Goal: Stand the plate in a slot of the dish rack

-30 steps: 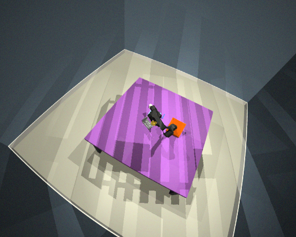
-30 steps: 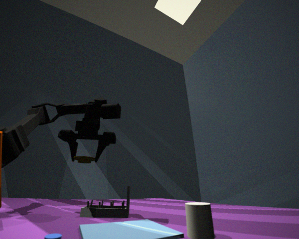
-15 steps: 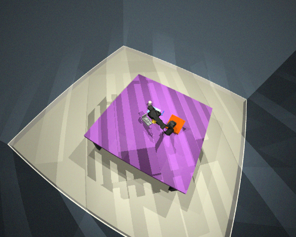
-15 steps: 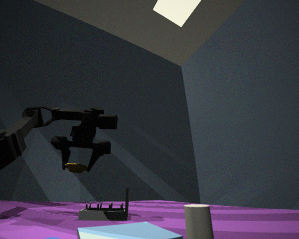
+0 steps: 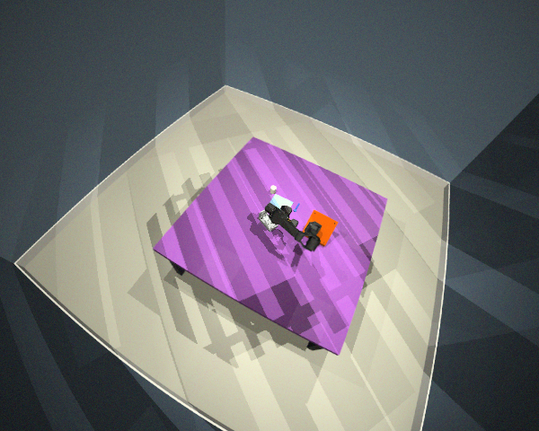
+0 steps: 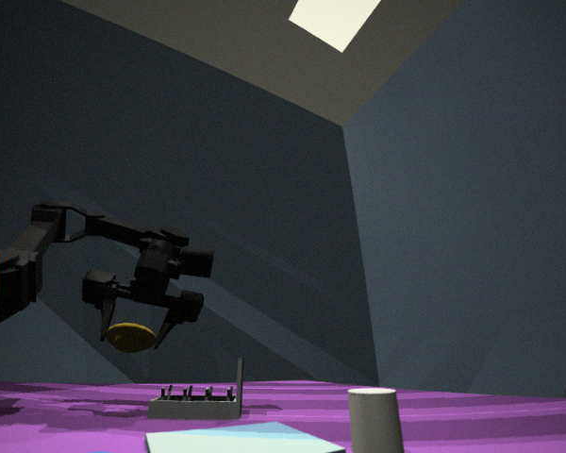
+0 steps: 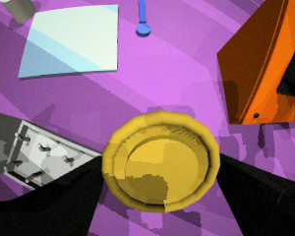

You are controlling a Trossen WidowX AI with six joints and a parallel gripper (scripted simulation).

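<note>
Above the purple tabletop [image 6: 468, 414], your pincer [image 6: 129, 336] is clenched on the yellow plate [image 6: 130, 337], gripping it by opposite rims and holding it nearly flat in the air. You'll see the grey dish rack [image 6: 195, 407] below, slightly to the right, well apart from the plate.

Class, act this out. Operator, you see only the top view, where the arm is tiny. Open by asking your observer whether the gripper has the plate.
Observer: Yes, the gripper is shut on the yellow plate, lifted off the table.
Operator: Is it upright?
Observer: No, in the exterior view it lies nearly flat between the fingers.
Operator: Is anything in the rack?
Observer: No, the rack stands bare on the table.
</note>
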